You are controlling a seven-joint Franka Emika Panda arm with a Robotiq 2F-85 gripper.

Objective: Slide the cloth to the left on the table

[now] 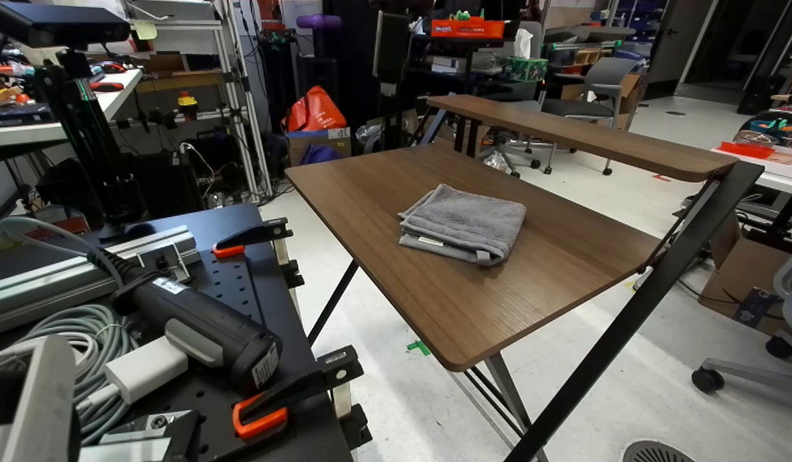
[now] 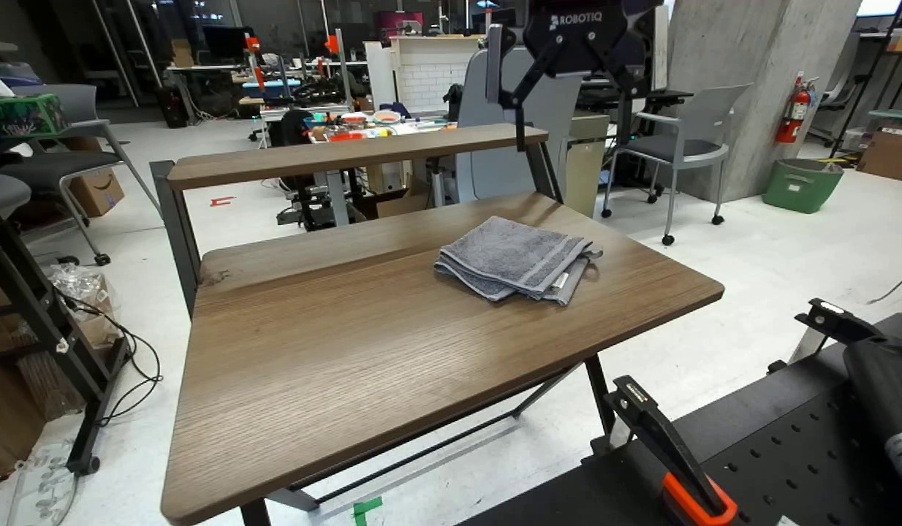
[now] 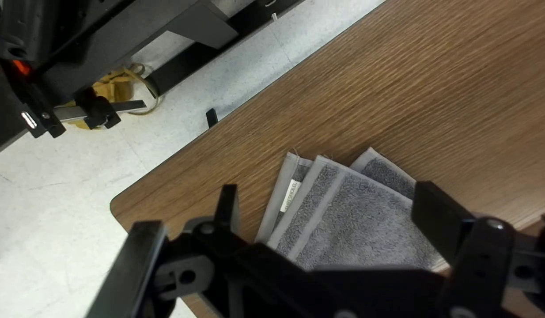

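Folded grey terry cloth (image 2: 506,252) lying flat, a black two-fingered claw (image 2: 572,139) raised clear of it

The cloth, roughly square and layered, rests on a large rectangular dark-brown wood-look worktop (image 2: 334,351). In an exterior view it sits right of the middle, towards the far side, with more worktop to its left than to its right. The claw's black fingers (image 3: 438,221) are spread wide and hold nothing. The slide appears not yet done.

The layers look loose and their corners do not line up, so a light press could drag the top fold off those beneath and unfold the cloth instead of moving it. Too hard a press could jam the fingertips against the wood. The right-hand edge is the closer one here, so a push the wrong way might carry the cloth over it; the views face the worktop from different places, so whose left is meant is uncertain. The long, narrow brown shelf (image 2: 363,151) raised along the far side might obstruct a low swing of the arm.

The top of the claw is cut off, and its height over the cloth is hard to judge. In the wrist view its own body covers part of the cloth. In an exterior view with a black perforated bench (image 1: 273,298) at the near left, the claw can just be made out, dark against the dark background; a pale grey shape (image 1: 43,398) in that near corner is too cropped to identify.
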